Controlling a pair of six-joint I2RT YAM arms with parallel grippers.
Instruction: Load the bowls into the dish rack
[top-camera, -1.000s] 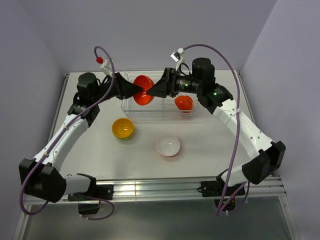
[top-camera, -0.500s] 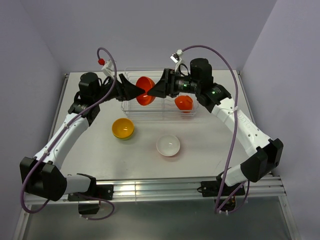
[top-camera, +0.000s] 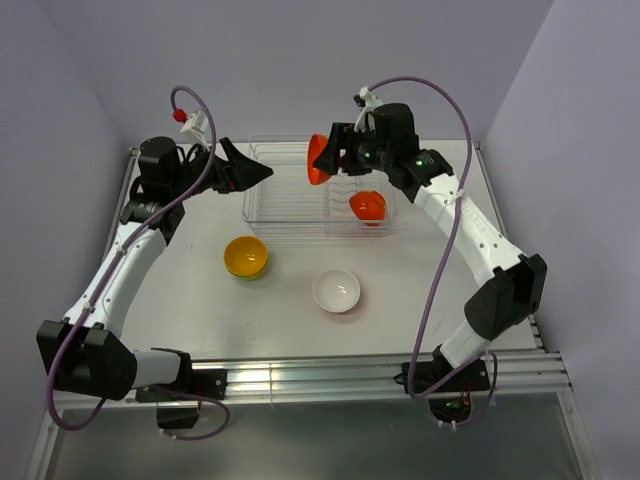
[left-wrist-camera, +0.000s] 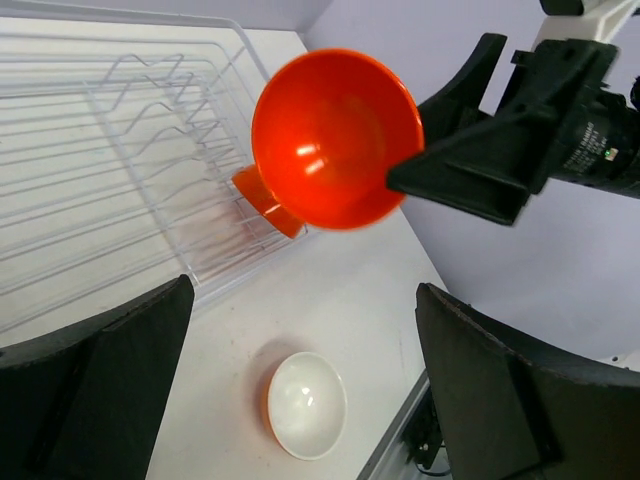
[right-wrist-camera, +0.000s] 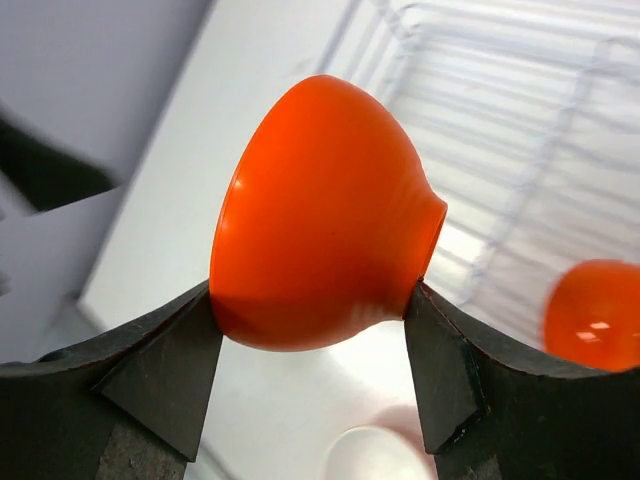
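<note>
Top view: R end effector (top-camera: 325, 160) is clamped on the red-orange held bowl (top-camera: 318, 158). The bowl is tipped on its side, mouth facing the L end effector (top-camera: 255, 172). The L end effector sits apart from the bowl w/ a clear gap, fingers spread, nothing in them. The rack (top-camera: 270, 212) lies below and btwn both end effectors. The racked bowl (top-camera: 367, 205), also red-orange, sits in the rack's right part, below the R end effector on its near side. The yellow bowl (top-camera: 246, 256) and white bowl (top-camera: 336, 291) rest on the tabletop (top-camera: 430, 290) outside the rack, nearer the arm bases than either end effector. The yellow bowl is on the L end effector's side.

L wrist view: its fingers (left-wrist-camera: 110, 390) stand wide apart at the lower corners w/ an empty gap. The held bowl (left-wrist-camera: 335, 140) is straight ahead, glossy inside toward the cam. The R end effector grips it from the right. The racked bowl (left-wrist-camera: 262, 195) peeks out just under it, at the rack's (left-wrist-camera: 120, 150) edge. The white bowl (left-wrist-camera: 307, 405) is on the tabletop, lower, btwn the fingers in frame, touching neither.

R wrist view: the held bowl (right-wrist-camera: 320, 215) fills the gap, w/ both fingers (right-wrist-camera: 160, 380) pressed against its outer wall and its foot pointing right and slightly down. Rack ribs (right-wrist-camera: 520, 100) are blurred beyond. The racked bowl (right-wrist-camera: 595, 315) is a blur at the right edge.
</note>
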